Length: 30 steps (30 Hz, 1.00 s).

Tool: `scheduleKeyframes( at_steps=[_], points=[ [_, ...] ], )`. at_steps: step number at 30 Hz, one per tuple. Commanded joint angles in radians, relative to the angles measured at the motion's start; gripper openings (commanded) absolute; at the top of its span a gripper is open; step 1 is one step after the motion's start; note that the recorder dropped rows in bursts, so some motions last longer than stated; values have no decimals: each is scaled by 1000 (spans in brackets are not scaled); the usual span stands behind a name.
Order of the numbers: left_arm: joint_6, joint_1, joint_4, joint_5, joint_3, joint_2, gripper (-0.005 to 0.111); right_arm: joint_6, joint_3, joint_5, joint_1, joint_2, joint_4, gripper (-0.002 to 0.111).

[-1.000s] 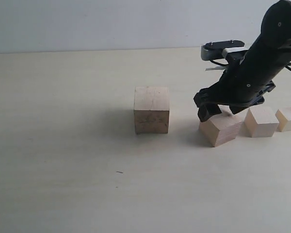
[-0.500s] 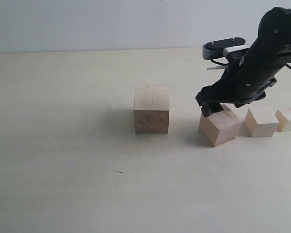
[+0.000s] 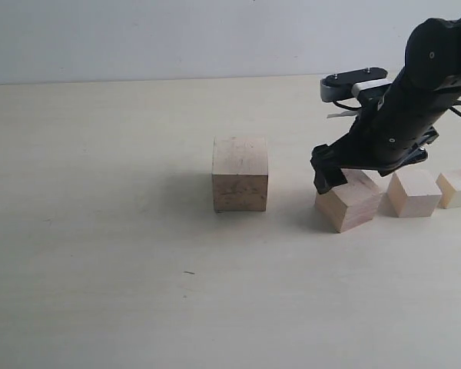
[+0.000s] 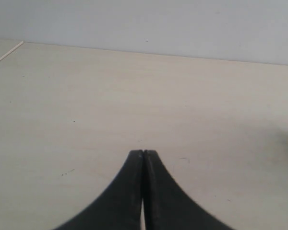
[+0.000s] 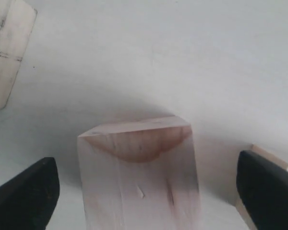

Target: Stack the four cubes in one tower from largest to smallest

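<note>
The largest cube (image 3: 240,174), with dark grain smudges, stands alone at the middle of the table. To its right sits a row of three: the second cube (image 3: 349,203), turned at an angle, then the third cube (image 3: 413,192) and the smallest cube (image 3: 456,188). My right gripper (image 3: 353,175) is down over the second cube (image 5: 139,172), open, with one dark finger (image 5: 26,191) on each side and gaps between pads and wood. The largest cube (image 5: 7,48) shows at the edge of the right wrist view. My left gripper (image 4: 143,153) is shut on nothing, above bare table.
The pale tabletop (image 3: 100,231) runs wide and bare to the left and front of the cubes. A pale wall (image 3: 177,38) rises behind the table's back edge. The third cube stands close beside my right gripper's outer finger.
The right arm has shifted slightly down and sideways while its gripper stays astride the second cube. No cube has moved.
</note>
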Motion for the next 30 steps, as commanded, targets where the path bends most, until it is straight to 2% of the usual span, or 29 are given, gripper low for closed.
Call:
scheduleKeyframes(
  at_steps=[1, 8, 11, 17, 20, 24, 30],
  points=[
    [0, 5, -6, -12, 3, -4, 0, -7, -9, 7, -3, -1, 4, 95],
    [-2, 5, -6, -12, 3, -4, 0, -63, -11, 27, -3, 58, 128, 95],
    [-4, 5, -6, -12, 3, -4, 0, -63, -11, 44, -3, 67, 125, 89],
    [-4, 5, -6, -12, 3, -4, 0, -58, -51, 138, -3, 62, 121, 49],
    [-4, 5, -6, -12, 3, -4, 0, -58, -104, 213, -3, 44, 131, 39],
    [-2, 5, -6, -12, 3, -4, 0, -58, -217, 336, -3, 4, 195, 37],
    [-2, 5, -6, -12, 3, -4, 0, -169, -357, 440, 5, -50, 511, 37]
  ],
)
